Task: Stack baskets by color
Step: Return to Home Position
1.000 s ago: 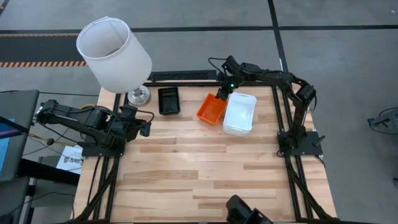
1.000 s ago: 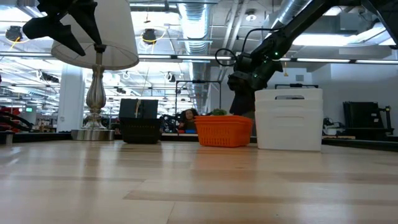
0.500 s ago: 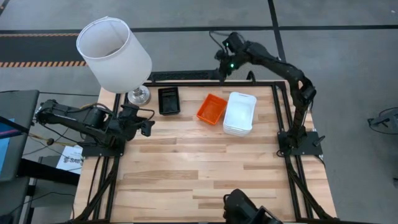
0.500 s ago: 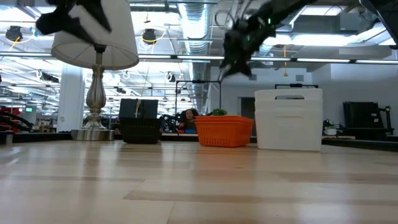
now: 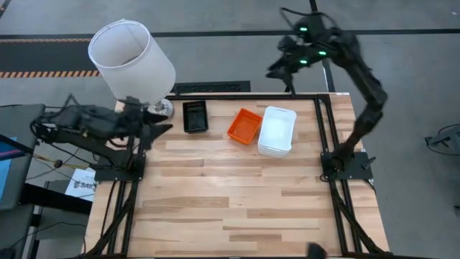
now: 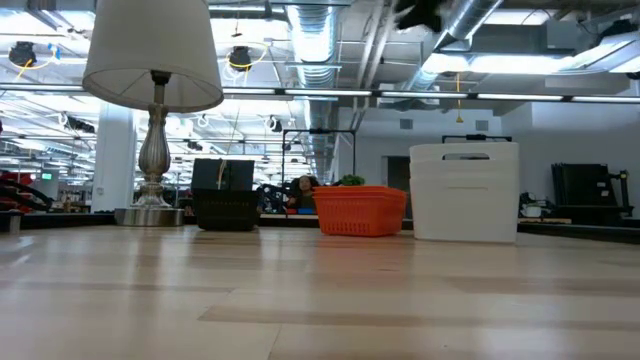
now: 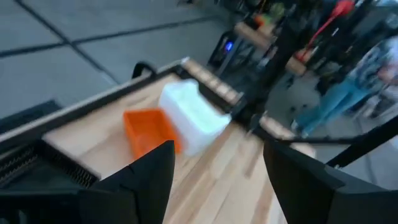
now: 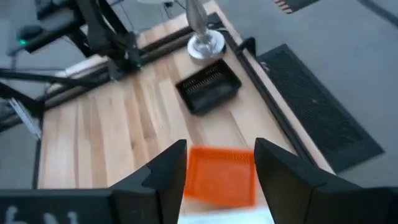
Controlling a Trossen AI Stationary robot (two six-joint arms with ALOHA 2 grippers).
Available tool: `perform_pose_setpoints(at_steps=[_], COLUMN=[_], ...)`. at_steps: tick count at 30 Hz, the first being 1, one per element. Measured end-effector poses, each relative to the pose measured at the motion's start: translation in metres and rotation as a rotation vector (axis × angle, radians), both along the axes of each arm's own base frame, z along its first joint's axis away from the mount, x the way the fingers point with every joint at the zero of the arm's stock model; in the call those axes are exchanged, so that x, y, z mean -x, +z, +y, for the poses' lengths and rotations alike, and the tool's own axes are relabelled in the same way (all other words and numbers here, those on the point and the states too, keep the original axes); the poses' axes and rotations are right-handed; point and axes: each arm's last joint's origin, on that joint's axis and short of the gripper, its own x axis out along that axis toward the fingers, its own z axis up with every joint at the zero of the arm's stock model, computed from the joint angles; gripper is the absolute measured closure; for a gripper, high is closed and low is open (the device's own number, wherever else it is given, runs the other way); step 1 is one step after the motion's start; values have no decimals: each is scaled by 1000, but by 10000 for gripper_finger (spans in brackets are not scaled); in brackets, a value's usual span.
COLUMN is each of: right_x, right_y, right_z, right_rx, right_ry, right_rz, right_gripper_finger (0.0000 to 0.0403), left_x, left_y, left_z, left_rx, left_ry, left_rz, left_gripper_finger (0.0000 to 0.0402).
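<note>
**Right jaws:** spread and empty, with one dark finger [image 8: 163, 173] either side of a clear gap. They hang high on the raised right arm [image 5: 361, 80], beyond the counter's [image 5: 237, 194] far edge, well apart from every basket. In the right wrist view the orange stack [image 8: 222, 175] shows through that gap, with the black stack [image 8: 208, 88] farther off.

**Left jaws:** also spread and empty, fingers [image 7: 149, 182] parted. They sit near the counter's left edge, raised high in front of the lamp.

**Baskets:** three stacks stand in a row along the far edge. The black stack is nearest the left jaws, the orange stack sits askew in the middle, and the white stack [image 5: 277, 131] is just beside it.
</note>
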Motion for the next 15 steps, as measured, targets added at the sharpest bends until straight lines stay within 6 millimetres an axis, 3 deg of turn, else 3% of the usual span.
perform_pose_setpoints(at_steps=[4,8,15], right_x=[38,73,127], right_y=[14,26,-11], right_z=[33,69,119], right_rx=[102,117,178], right_ry=[99,202,159], right_rz=[3,-150,-329], right_gripper_finger=[197,195,195], left_x=[9,23,60], left_y=[15,18,-2], left_z=[1,6,12], left_rx=[-151,-247,-264], left_ry=[-87,-91,-202], left_rz=[-17,-28,-155], left_gripper_finger=[168,168,168])
